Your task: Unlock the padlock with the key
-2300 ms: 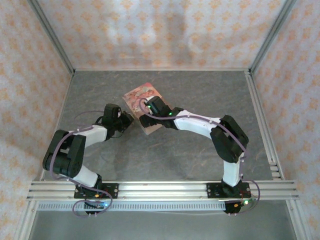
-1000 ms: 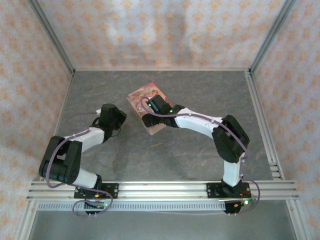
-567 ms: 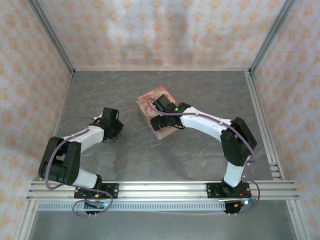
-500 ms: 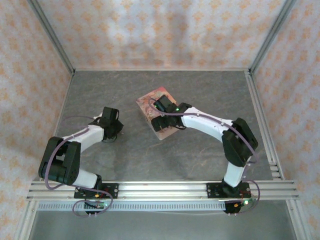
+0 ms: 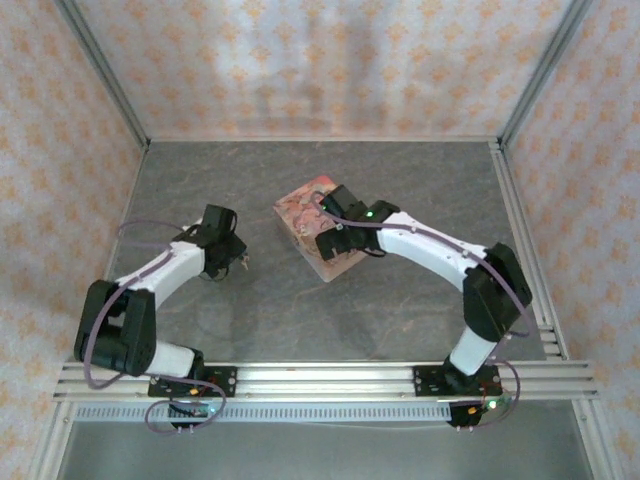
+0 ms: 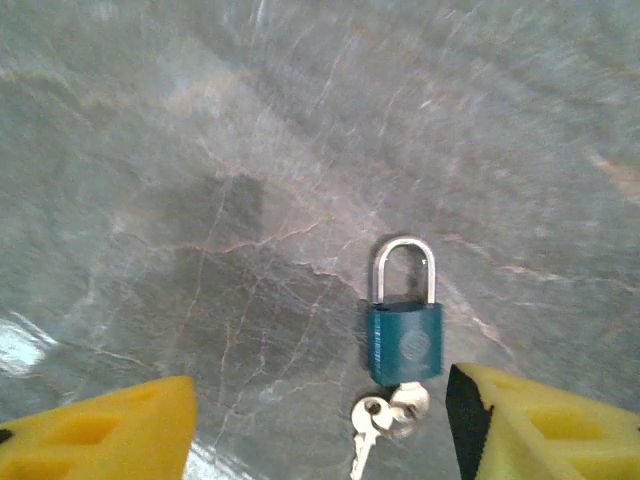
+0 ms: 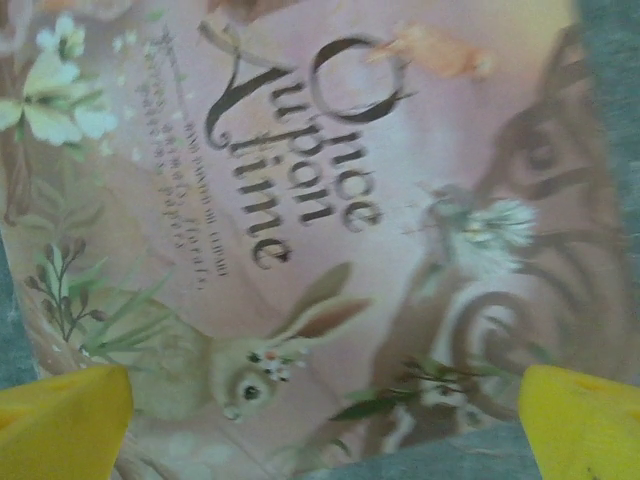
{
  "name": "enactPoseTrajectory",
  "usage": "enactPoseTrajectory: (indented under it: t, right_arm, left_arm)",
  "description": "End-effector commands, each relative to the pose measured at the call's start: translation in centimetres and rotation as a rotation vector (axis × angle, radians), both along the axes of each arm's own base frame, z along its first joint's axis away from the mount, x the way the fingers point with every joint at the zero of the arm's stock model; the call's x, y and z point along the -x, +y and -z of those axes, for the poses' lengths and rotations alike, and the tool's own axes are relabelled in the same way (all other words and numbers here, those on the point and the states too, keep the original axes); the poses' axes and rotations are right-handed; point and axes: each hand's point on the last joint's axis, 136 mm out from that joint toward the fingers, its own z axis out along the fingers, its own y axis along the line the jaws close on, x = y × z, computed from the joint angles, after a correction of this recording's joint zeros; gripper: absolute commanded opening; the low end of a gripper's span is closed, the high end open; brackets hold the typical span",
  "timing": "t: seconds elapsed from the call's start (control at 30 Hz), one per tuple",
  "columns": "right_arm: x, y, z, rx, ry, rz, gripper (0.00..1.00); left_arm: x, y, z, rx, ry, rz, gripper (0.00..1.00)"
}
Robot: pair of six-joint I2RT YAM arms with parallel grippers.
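The small blue padlock [image 6: 405, 340] lies flat on the grey table, its silvery shackle [image 6: 404, 268] seated in the body. Pale keys on a ring [image 6: 385, 420] lie at its lower end, one key's head touching the body. My left gripper [image 6: 320, 440] is open just above the table, its yellow fingers [image 6: 100, 435] on either side of the lock and keys, not touching them. In the top view the left gripper [image 5: 232, 258] sits left of centre. My right gripper [image 7: 325, 430] is open over the pink floral box [image 7: 330, 200].
The pink box [image 5: 303, 200] lies mid-table under the right arm's wrist [image 5: 340, 235]. Patterned walls and metal frame posts enclose the grey table [image 5: 400, 300] on three sides. The rail with both arm bases runs along the near edge.
My left gripper has opened and let go, leaving the padlock and keys on the table. The right arm and the pink box have shifted to the right.
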Motion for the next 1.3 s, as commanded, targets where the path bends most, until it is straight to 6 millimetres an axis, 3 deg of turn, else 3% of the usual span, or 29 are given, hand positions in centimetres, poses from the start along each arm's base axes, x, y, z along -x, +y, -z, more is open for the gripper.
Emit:
enactPoseTrajectory:
  t: [0.0, 0.17, 0.3, 0.4, 0.5, 0.57, 0.73, 0.9, 1.0, 1.07, 1.17, 1.27]
  right_arm:
    - [-1.1, -3.2, -3.2, 0.017, -0.083, 0.081, 1.00]
    - [-4.9, -8.6, -6.0, -0.035, -0.213, 0.287, 1.00]
    - [-7.7, -14.3, -7.2, -0.090, -0.345, 0.509, 1.00]
    - [-8.5, -19.3, -7.5, -0.015, -0.488, 0.673, 1.00]
    - [-8.2, -23.3, -6.8, 0.077, -0.584, 0.786, 1.00]
    - [-7.6, -25.1, -5.1, 0.124, -0.623, 0.818, 1.00]
    - [-6.6, -26.4, -1.7, 0.145, -0.736, 0.804, 1.00]
    - [-6.2, -26.7, 0.6, 0.157, -0.818, 0.745, 1.00]
    - [-5.7, -26.5, 0.4, 0.065, -0.874, 0.683, 1.00]
    - [-5.6, -27.3, 1.5, -0.013, -0.878, 0.698, 1.00]
    - [-6.0, -27.8, 3.2, -0.107, -0.835, 0.679, 0.99]
    - [-6.9, -28.2, 3.7, -0.089, -0.782, 0.705, 0.99]
  left_arm:
    - [-0.2, 2.3, -5.2, -0.141, -0.060, 0.017, 0.99]
    - [-1.8, 3.5, -11.0, -0.278, -0.154, 0.092, 1.00]
    - [-3.3, 4.5, -13.3, -0.429, -0.196, 0.170, 1.00]
    - [-4.3, 5.5, -13.4, -0.573, -0.206, 0.230, 1.00]
    - [-4.9, 6.6, -11.8, -0.684, -0.163, 0.275, 1.00]
    - [-5.2, 7.6, -9.8, -0.699, -0.124, 0.276, 1.00]
    - [-5.7, 9.2, -6.4, -0.712, -0.159, 0.218, 1.00]
    - [-6.3, 9.5, -5.0, -0.725, -0.280, 0.157, 1.00]
    - [-6.6, 9.3, -5.7, -0.743, -0.382, 0.158, 1.00]
    - [-6.5, 9.0, -5.1, -0.722, -0.420, 0.183, 1.00]
    - [-7.1, 7.1, -4.2, -0.708, -0.475, 0.291, 1.00]
    - [-7.2, 6.3, -3.6, -0.699, -0.495, 0.333, 1.00]
